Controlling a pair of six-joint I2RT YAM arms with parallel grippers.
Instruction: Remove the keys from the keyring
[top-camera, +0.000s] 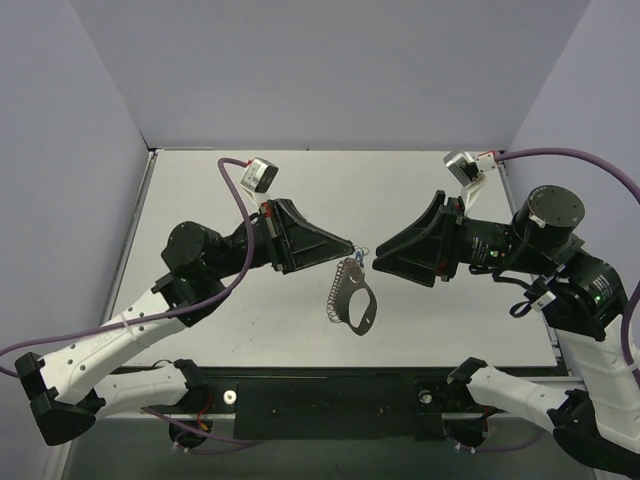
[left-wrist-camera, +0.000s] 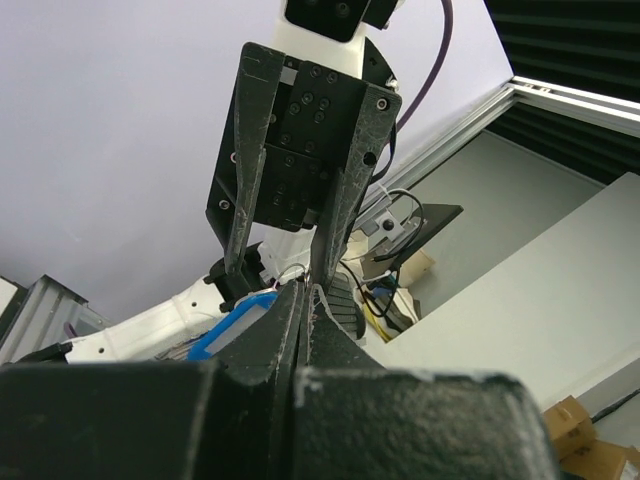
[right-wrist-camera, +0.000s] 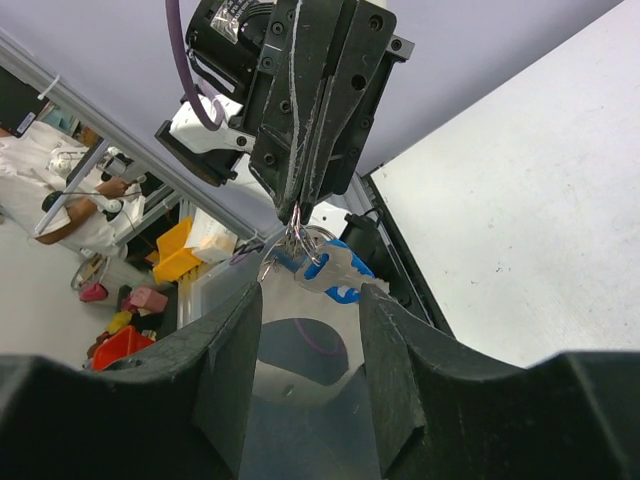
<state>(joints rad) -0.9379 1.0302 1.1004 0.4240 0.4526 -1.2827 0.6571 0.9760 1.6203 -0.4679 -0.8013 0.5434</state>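
My left gripper (top-camera: 357, 246) is shut on a thin wire ring (right-wrist-camera: 300, 228) and holds it above the table's middle. The keyring (top-camera: 358, 303), a flat silver-grey loop with a coiled wire along its edge, hangs from that ring. The key (right-wrist-camera: 335, 268), silver with a blue head, hangs there too. My right gripper (top-camera: 376, 262) is open and faces the left one, tips close. In the right wrist view its fingers (right-wrist-camera: 232, 350) stand on either side of the hanging keyring (right-wrist-camera: 296, 395), with the key just above them. In the left wrist view the shut left gripper (left-wrist-camera: 307, 290) hides all but the key's blue head (left-wrist-camera: 235, 325).
The white table (top-camera: 250, 330) has purple-grey walls at the back and both sides. A black bar (top-camera: 320, 400) runs along the near edge between the arm bases. Purple cables (top-camera: 232, 175) loop over both arms.
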